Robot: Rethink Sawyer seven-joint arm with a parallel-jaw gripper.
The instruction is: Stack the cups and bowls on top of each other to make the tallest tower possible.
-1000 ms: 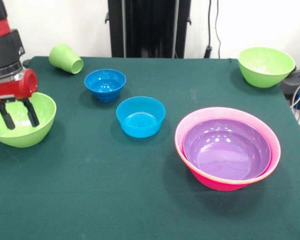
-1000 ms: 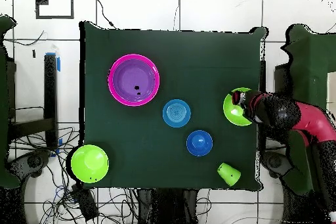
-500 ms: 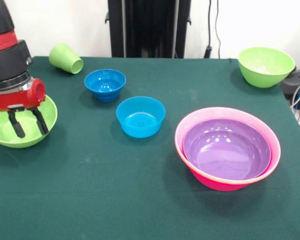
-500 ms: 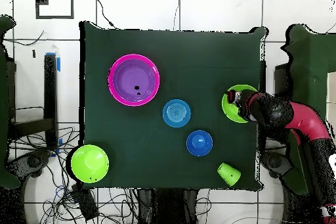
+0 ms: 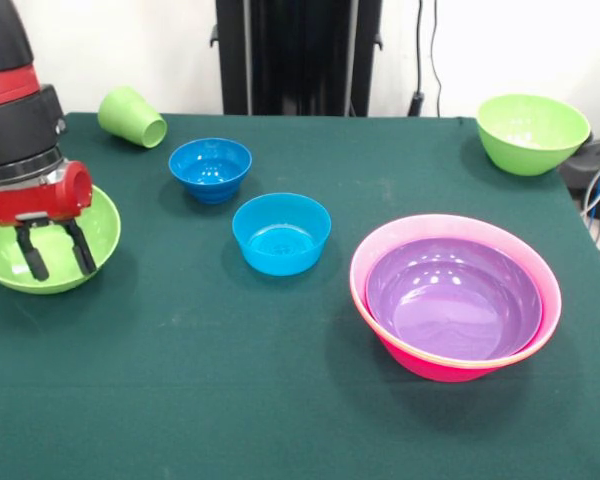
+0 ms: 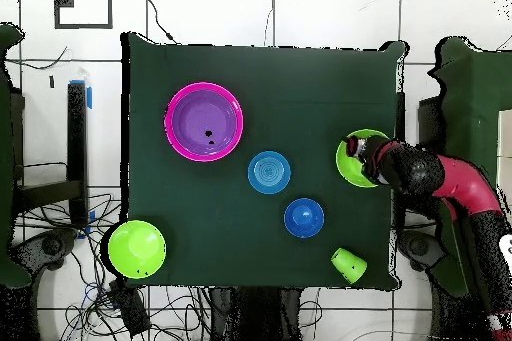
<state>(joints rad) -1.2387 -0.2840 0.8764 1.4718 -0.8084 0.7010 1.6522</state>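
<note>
Tower (image 5: 456,298) first, nearest the camera at right: a big pink bowl with a purple bowl (image 5: 454,297) nested inside it, nothing else in either. At the left edge the gripper (image 5: 53,250) hangs over a green bowl (image 5: 92,238), its two black fingers parted and pointing down inside it; they are not pinching the rim. To do this pick well, one finger should be inside and one outside the rim, closing firmly before lifting, since the glossy wall could slip. Further back, a light-blue bowl (image 5: 281,233) sits mid-table, a darker blue bowl (image 5: 210,168) behind it, both empty. Farthest, a light-green cup (image 5: 132,116) lies on its side at far left and a second green bowl (image 5: 532,132) stands empty at far right.
</note>
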